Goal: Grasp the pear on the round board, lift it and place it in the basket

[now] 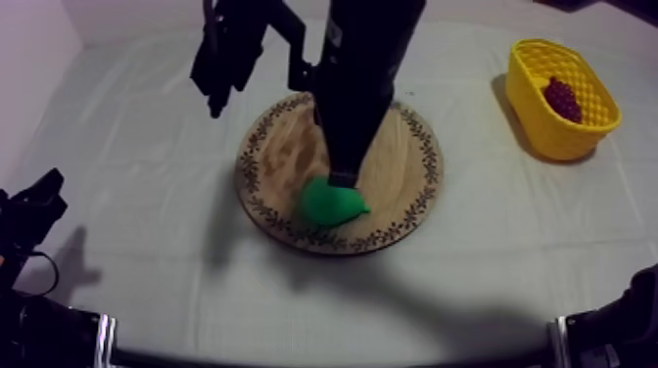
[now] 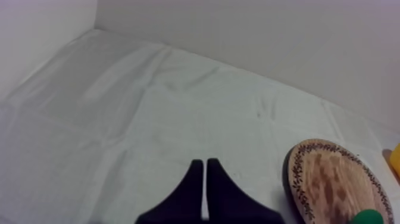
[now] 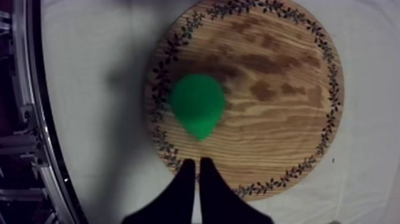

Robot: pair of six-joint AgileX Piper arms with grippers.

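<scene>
Pear noted lying on the round wooden board, toward its near rim. Right gripper is positioned over the board, high above the pear, fingers pressed together, nothing gripped. Left gripper is seen low at the near left, fingers likewise closed on nothing. Yellow basket is placed far right, well apart from the board, with a bunch of grapes inside.

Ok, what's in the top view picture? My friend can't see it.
The right gripper hangs high over a green pear lying on a round wooden board in the middle of the table. A yellow basket with grapes in it stands off to the board's right, and the left gripper rests at the left edge.
</scene>
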